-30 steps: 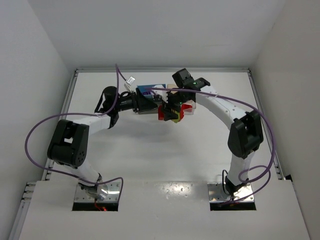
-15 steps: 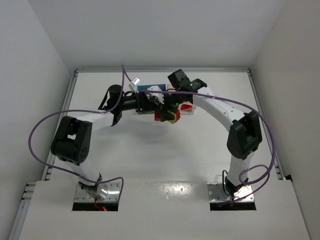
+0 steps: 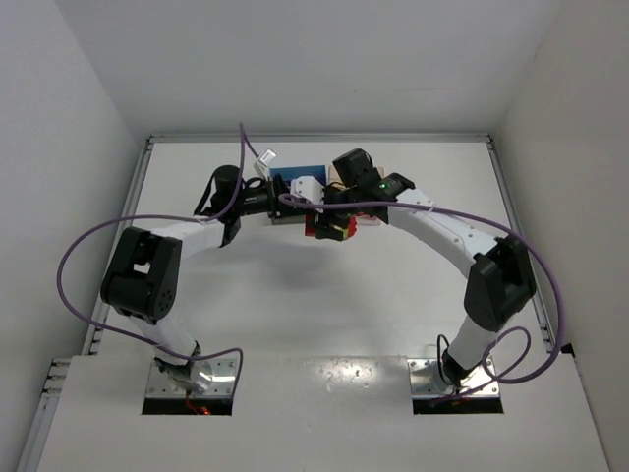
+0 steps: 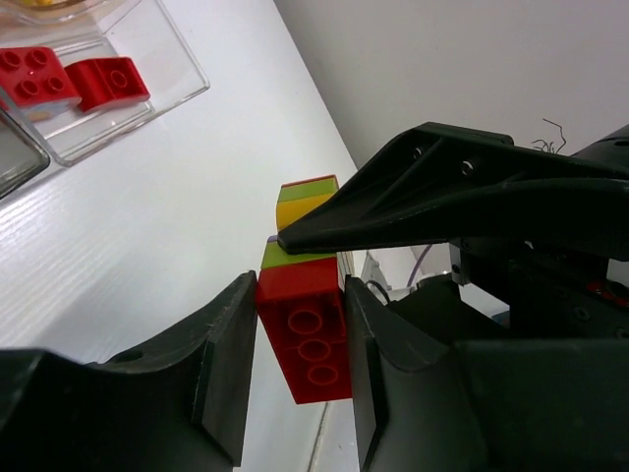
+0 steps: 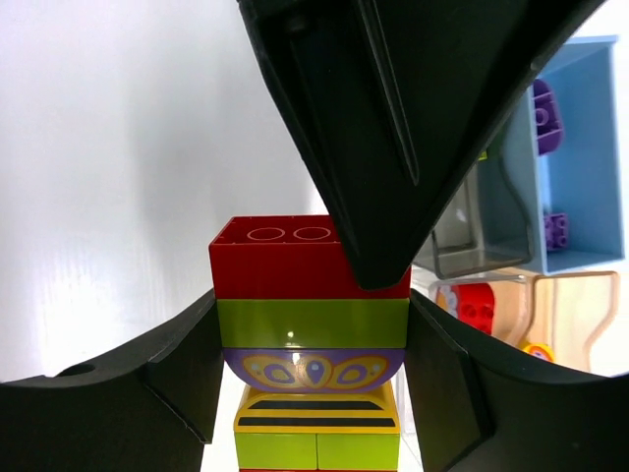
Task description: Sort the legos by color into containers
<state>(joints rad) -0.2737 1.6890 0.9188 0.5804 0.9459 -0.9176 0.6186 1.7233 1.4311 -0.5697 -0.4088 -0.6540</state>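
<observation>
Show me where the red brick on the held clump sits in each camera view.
Top external: red brick at centre, just below the bin block.
Left wrist: bottom centre, in the left claw.
Right wrist: centre, topping the clump.
Shared landmark: the bin block.

The bottom of the lego stack (image 5: pixel 312 334) is cut off by the lower edge of the right wrist view, and part of its red top brick (image 5: pixel 275 258) is covered by a finger (image 5: pixel 393 128) of the left gripper (image 4: pixel 300 354). From above, the containers (image 3: pixel 293 177) just behind the stack are mostly hidden under the left gripper and the right gripper (image 3: pixel 332 218). In the left wrist view, the clear bin (image 4: pixel 147 88) up and left of the stack is cut off by the edge.
</observation>
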